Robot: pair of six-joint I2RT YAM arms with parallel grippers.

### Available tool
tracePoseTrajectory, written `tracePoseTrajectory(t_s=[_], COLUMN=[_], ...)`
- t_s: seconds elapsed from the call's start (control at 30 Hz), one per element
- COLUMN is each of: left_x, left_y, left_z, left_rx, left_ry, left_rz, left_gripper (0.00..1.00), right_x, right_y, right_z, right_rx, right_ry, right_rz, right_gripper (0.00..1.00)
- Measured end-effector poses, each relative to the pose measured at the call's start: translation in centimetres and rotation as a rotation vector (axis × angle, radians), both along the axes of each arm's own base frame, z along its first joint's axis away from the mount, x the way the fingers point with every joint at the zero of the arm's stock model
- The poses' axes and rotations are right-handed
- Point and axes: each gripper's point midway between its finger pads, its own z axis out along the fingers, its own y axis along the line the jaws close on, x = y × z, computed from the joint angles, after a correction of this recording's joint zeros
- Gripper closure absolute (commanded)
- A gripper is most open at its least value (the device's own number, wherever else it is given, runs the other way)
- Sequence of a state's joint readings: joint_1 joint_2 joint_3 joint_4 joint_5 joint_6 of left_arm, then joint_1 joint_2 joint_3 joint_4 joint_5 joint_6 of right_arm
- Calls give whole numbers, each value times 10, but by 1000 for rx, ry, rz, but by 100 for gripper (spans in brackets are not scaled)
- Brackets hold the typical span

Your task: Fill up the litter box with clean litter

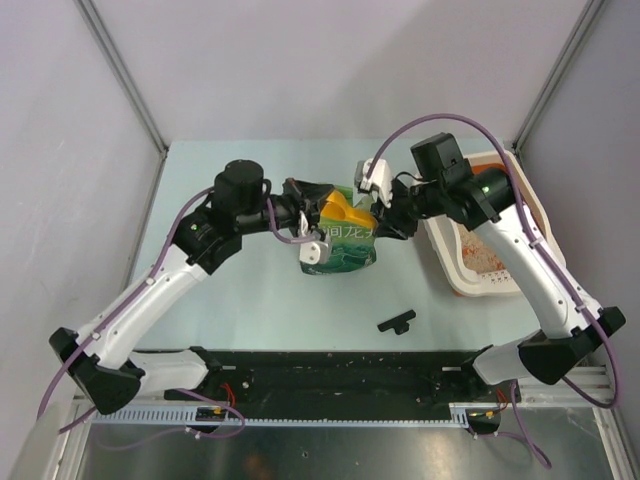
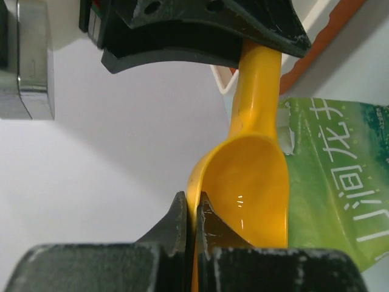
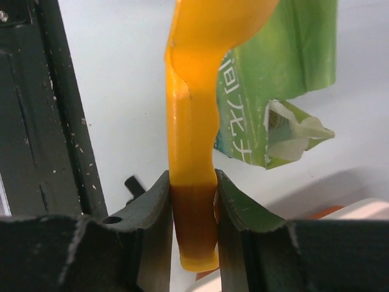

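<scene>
Beside right hand (image 1: 373, 213), litter box (image 1: 438, 252)

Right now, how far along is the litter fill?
Done: some clean litter lies in the litter box, with orange showing around it. In hand: the scoop, its bowl empty, with the right jaws opening around its handle and the left jaws pinching its bowl rim, by the green bag. Left: probably most of the filling.
</scene>
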State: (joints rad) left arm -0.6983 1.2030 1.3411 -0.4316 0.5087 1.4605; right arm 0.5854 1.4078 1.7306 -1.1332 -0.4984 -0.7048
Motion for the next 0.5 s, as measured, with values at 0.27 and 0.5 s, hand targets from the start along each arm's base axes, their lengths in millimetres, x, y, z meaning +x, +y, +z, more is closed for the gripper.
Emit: tracePoseTrajectory(t_s=[0.27, 0.5], left_x=[39, 53], left_y=[9, 19], left_z=[13, -3], left_rx=[-187, -395], left_ry=[295, 755], left_rz=[223, 355], left_gripper=[100, 100], right_x=[78, 140], right_y=[-33, -87], right_z=[69, 129], right_rx=[332, 726], right_ry=[75, 156], right_rz=[-377, -589], right_gripper=[0, 0])
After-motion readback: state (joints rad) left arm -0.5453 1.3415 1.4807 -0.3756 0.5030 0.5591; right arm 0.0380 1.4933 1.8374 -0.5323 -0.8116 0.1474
